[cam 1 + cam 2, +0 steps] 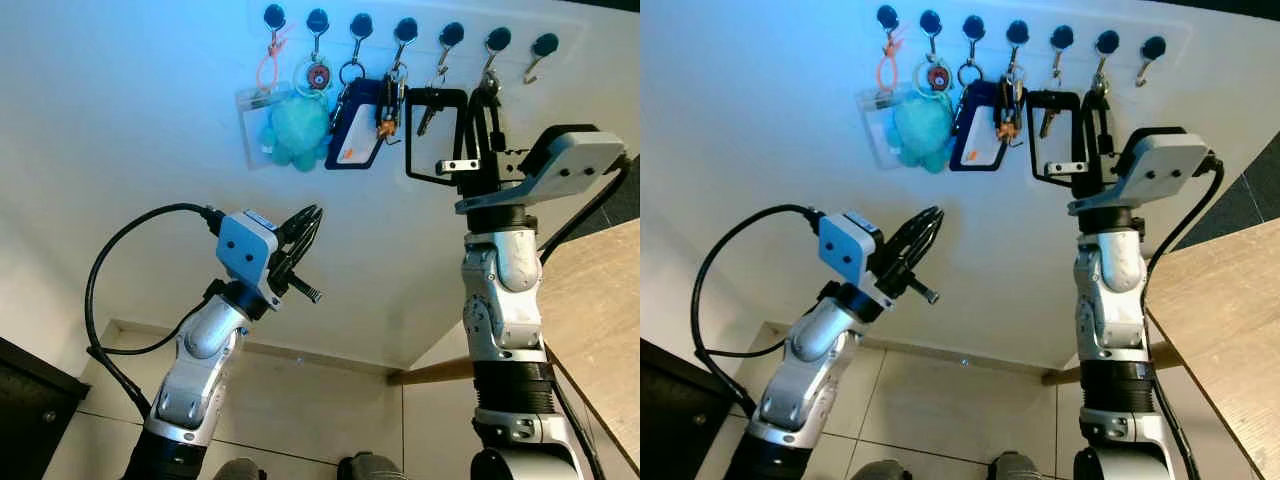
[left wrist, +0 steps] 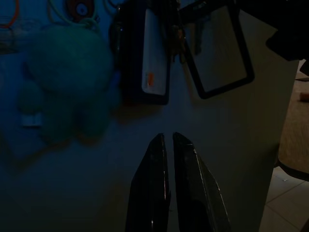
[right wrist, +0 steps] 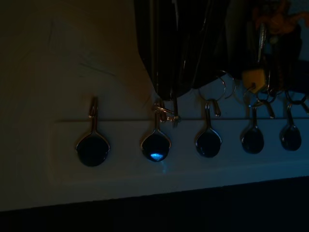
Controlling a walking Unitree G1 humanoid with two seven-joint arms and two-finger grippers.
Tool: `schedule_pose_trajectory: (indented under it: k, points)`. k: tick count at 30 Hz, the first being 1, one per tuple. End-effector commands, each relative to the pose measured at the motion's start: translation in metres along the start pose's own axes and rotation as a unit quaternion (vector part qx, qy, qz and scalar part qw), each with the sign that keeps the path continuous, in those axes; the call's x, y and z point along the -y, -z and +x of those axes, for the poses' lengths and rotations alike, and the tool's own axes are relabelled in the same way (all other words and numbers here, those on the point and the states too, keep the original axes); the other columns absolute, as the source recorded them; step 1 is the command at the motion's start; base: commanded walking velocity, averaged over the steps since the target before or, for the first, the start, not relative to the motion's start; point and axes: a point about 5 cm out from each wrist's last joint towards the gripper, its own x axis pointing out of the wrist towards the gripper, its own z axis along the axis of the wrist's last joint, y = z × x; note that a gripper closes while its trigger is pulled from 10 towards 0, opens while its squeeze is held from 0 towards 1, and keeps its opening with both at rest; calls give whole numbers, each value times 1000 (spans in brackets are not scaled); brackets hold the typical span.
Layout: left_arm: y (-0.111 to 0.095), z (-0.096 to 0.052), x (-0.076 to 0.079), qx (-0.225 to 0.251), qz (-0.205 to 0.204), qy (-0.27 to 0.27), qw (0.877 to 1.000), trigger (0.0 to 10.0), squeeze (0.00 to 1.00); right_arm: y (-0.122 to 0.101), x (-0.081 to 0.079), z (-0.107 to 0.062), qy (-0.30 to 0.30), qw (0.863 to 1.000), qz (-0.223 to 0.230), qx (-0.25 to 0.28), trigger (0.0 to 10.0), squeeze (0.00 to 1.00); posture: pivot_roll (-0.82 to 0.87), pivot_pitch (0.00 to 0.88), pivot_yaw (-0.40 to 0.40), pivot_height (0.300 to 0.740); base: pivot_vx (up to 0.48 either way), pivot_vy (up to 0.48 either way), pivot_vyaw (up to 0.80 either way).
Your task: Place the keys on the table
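White wall [image 1: 130,130], smooth and matt, tinted blue near the top. Pale tiled floor [image 1: 320,405] below; wooden table [image 1: 600,300] at the right, light grain, straight edge.

Row of seven round dark knobs with metal hooks [image 1: 405,32] mounted on a white strip high on the wall. Hanging from them, left to right: clear plastic badge holder [image 1: 252,125] on an orange loop; teal plush toy [image 1: 300,130], soft and rounded; dark blue card holder [image 1: 355,130] with a white card and an orange mark; bunch of keys [image 1: 388,100] on a metal ring, beside the card holder; black rectangular frame [image 1: 435,135], empty in the middle.

Right arm raised upright, silver segmented casing. Right gripper [image 1: 488,100] up at the hook row, at the second hook from the right; long black fingers [image 3: 166,58] seen in the right wrist view lying close together, tips at the small metal ring on that hook. Actual clamping on the ring: cannot tell, view too dark. Keys hanging on the next hooks along, not touched.

Left arm bent, black cable looping behind it. Left gripper [image 1: 305,225] held in the air below the plush toy, well apart from the hooks; fingers [image 2: 154,188] nearly pressed together, thin slit between them, nothing held.
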Motion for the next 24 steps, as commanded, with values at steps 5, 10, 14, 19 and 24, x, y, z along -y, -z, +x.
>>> schedule_pose_trajectory:
  k: [5,10,14,19,24]
  points:
    - [-1,2,7,3,-13,13,1000,10000,0,-13,5,8,15,1000,7,24,0,0,53,113,-47,740,0,0,0]
    - [-1,2,8,-1,-12,20,1000,10000,0,-17,6,19,16,999,23,24,0,0,54,116,-46,740,0,0,0]
    - [0,2,10,-2,-11,23,1000,10000,0,-20,7,26,13,999,33,26,0,0,54,116,-46,740,0,0,0]
    - [-1,1,9,-1,-10,23,1000,10000,0,-25,6,28,3,999,31,40,0,0,57,119,-48,740,0,0,0]
    - [-4,0,6,8,-13,8,1000,10000,0,-35,-6,21,-41,997,24,66,0,0,60,125,-49,740,0,0,0]
